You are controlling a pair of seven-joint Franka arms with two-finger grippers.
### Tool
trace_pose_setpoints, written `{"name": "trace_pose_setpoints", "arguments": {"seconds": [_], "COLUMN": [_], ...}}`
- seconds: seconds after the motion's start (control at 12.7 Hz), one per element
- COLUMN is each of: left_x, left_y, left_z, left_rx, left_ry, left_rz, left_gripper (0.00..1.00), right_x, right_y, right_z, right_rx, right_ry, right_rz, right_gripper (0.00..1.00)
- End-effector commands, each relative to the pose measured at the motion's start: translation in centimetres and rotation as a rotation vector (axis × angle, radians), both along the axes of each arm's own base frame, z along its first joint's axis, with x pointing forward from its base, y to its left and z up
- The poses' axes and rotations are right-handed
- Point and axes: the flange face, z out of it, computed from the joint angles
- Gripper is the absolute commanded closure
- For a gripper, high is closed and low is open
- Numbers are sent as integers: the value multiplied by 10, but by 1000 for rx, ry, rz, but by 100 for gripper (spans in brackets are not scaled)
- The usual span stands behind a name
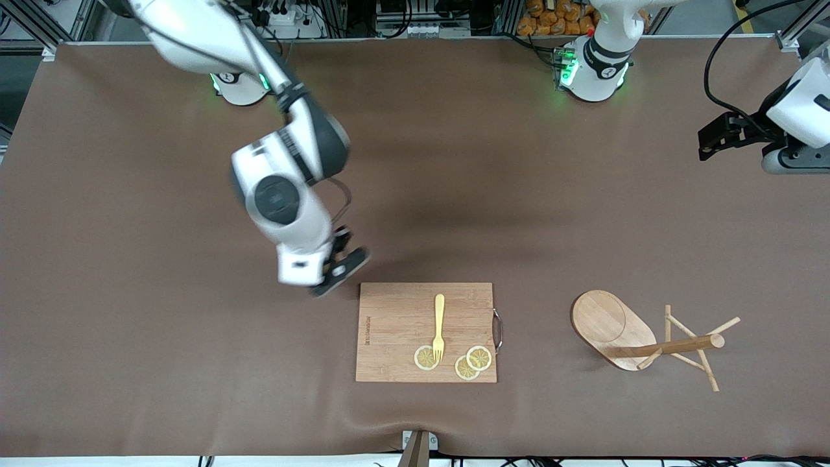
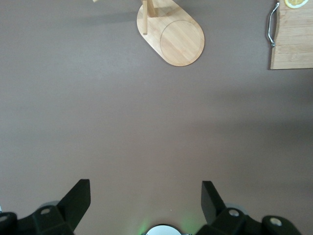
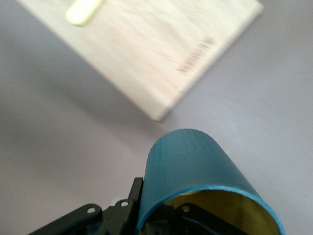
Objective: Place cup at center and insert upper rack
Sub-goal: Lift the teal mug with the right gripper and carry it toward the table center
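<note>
The cup (image 3: 195, 176) is being carried in the clenched right gripper (image 1: 337, 271) beside the cutting board (image 1: 395, 324) — setting-down comes next; the left gripper (image 2: 145, 205) is waiting, released, while the rack (image 1: 648, 340) is standing upright.

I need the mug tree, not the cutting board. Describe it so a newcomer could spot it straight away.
Start at the rectangular cutting board with the fork and lemon slices. Beside it, toward the left arm's end of the table, the mug tree stands upright. Its oval base, round post and thin pegs set it apart.
</note>
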Motion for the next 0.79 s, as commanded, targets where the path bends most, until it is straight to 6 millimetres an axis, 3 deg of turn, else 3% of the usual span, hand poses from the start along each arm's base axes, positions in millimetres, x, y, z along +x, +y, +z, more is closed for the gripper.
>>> {"name": "trace_pose_setpoints", "arguments": {"seconds": [0.0, 0.32, 0.47, 0.71], "left_x": [-7, -6, -5, -2], "left_y": [4, 5, 8, 12], "left_z": [3, 2, -2, -15], "left_rx": [2, 6, 5, 5], "left_ry": [7, 10, 27, 54], "left_rz": [-4, -6, -38, -43], "left_gripper": [0, 0, 0, 0], "right_x": [-32, -87, -93, -128], "right_y": [52, 130, 142, 172], "right_z": [2, -37, -60, -84], "right_rx": [-3, 18, 31, 16], "right_ry": [-18, -36, -39, -22], "right_rz": [-52, 12, 11, 15], "right_gripper": [100, 100, 100, 100]}}
